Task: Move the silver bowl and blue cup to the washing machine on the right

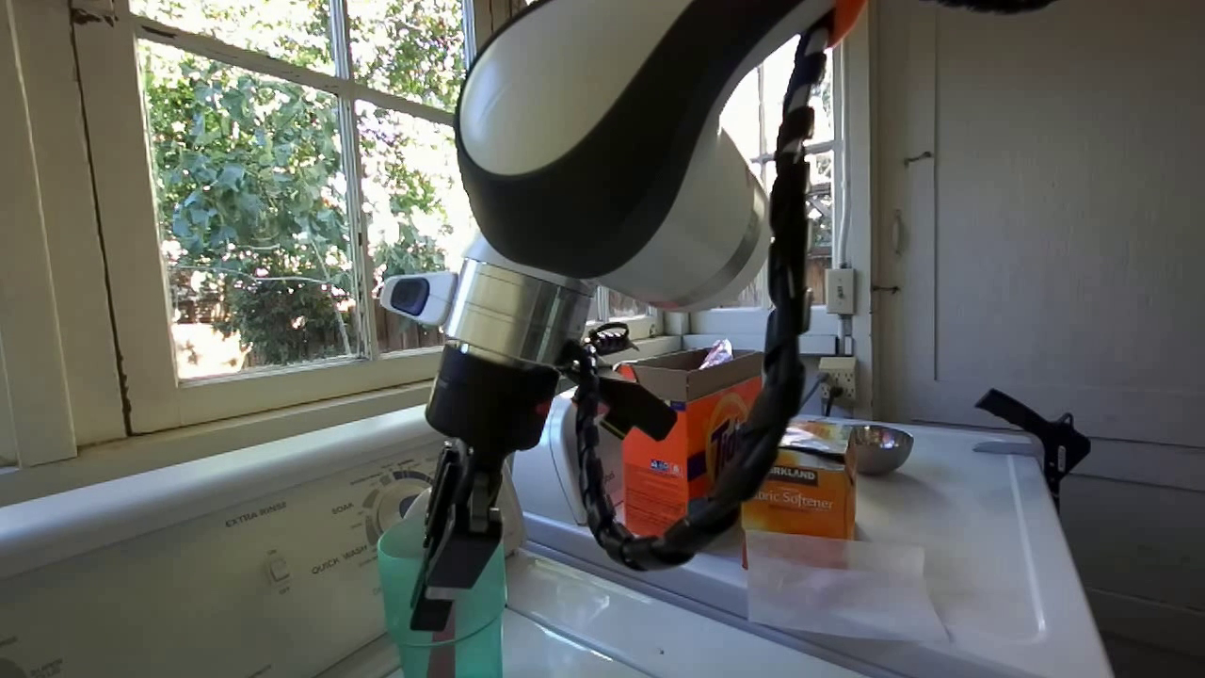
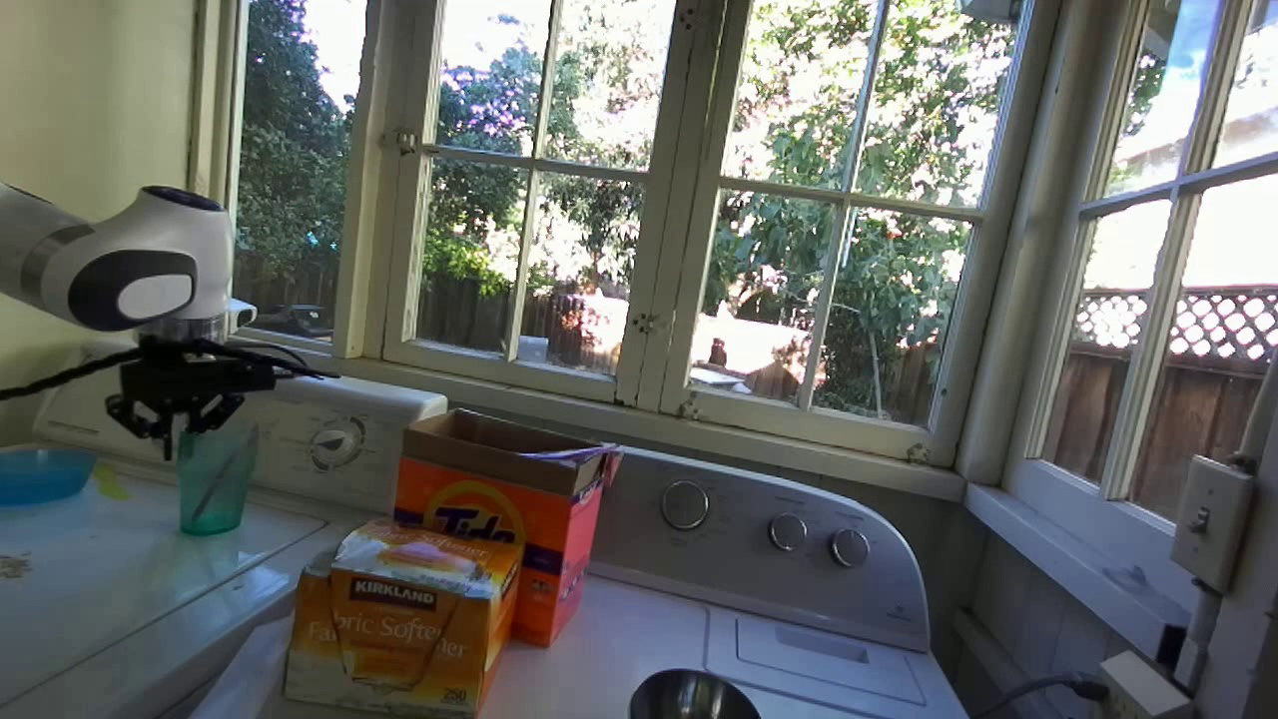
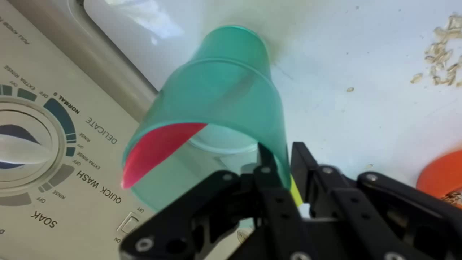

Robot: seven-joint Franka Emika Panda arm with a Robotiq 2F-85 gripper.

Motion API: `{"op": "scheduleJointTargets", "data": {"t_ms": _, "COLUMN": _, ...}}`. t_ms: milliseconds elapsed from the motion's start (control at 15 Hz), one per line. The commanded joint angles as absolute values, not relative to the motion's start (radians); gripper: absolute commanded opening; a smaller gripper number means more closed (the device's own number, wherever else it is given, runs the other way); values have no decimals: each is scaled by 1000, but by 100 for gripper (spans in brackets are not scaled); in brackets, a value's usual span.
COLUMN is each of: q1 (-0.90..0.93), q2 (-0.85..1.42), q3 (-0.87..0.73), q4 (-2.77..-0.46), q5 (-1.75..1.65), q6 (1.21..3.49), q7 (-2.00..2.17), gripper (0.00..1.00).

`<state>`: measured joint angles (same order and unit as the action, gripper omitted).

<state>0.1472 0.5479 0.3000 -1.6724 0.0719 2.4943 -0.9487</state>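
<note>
The bowl (image 1: pixel 883 452) is resting on the washing machine (image 1: pixel 951 508), well apart from the cup (image 3: pixel 231 94). The cup is standing upright on the other machine (image 2: pixel 90 599), whose dial panel (image 3: pixel 83 151) is rising just behind the cup; a red strip (image 3: pixel 158 151) is leaning inside. The gripper (image 3: pixel 282 151) is straddling the cup's wall at the rim, one finger reaching inside and one lying outside. The fingers are standing close together; whether they are pinching the wall, one cannot tell. The arm (image 1: pixel 602 141) is hanging above the cup. Between cup and bowl, the Tide box (image 2: pixel 499 499) and the Kirkland box (image 2: pixel 399 629) are sitting on the washing machine, the Tide box gaping at the top. A sheet (image 1: pixel 838 589) is lying on the cup's side of the Kirkland box. To the left of the cup in an exterior view, a blue dish (image 2: pixel 45 474) is lying on the other machine, with a yellow strip (image 2: pixel 112 483) showing between dish and cup. To the right of the cup in the wrist view, pale grains (image 3: pixel 442 54) are lying scattered, and an orange thing (image 3: pixel 442 177), cut off at the edge, is showing below them.
</note>
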Motion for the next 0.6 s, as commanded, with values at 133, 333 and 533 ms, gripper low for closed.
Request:
{"op": "scheduleJointTargets", "data": {"t_ms": 133, "q1": 164, "q2": 562, "q3": 283, "q4": -1645, "q5": 25, "q6": 2479, "q7": -903, "gripper": 2}}
{"op": "scheduleJointTargets", "data": {"t_ms": 333, "q1": 154, "q2": 478, "q3": 272, "q4": -1685, "q5": 23, "q6": 2492, "q7": -846, "gripper": 2}}
{"op": "scheduleJointTargets", "data": {"t_ms": 533, "q1": 153, "q2": 340, "q3": 235, "q4": -1762, "q5": -2, "q6": 2575, "q7": -761, "gripper": 2}}
